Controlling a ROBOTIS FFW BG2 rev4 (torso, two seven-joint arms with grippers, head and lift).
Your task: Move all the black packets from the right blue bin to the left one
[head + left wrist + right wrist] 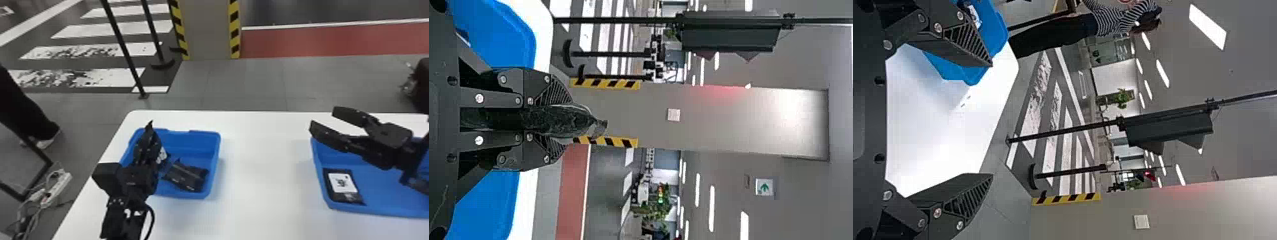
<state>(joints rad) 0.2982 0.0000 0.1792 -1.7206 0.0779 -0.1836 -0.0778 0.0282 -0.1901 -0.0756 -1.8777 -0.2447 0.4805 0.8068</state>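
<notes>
In the head view my left gripper (pixel 147 151) is over the left blue bin (pixel 215 150), shut on a black packet (pixel 150 135) that points upward. The left wrist view has this packet (pixel 574 120) pinched between the two fingers of my left gripper (pixel 563 121). Another black packet (pixel 186 176) lies in the left bin, and a white label shows beside the left gripper. My right gripper (pixel 323 118) is open above the far edge of the right blue bin (pixel 392 209); a black packet with a white label (pixel 341 185) lies at that bin's left side. The right wrist view shows my right gripper (pixel 992 120) with nothing between its fingers.
A white table (pixel 261 166) carries both bins, with a wide gap between them. Beyond its far edge are black poles and a column (pixel 209 28) with yellow-black striped edges. A power strip (pixel 56 188) lies on the floor to the left.
</notes>
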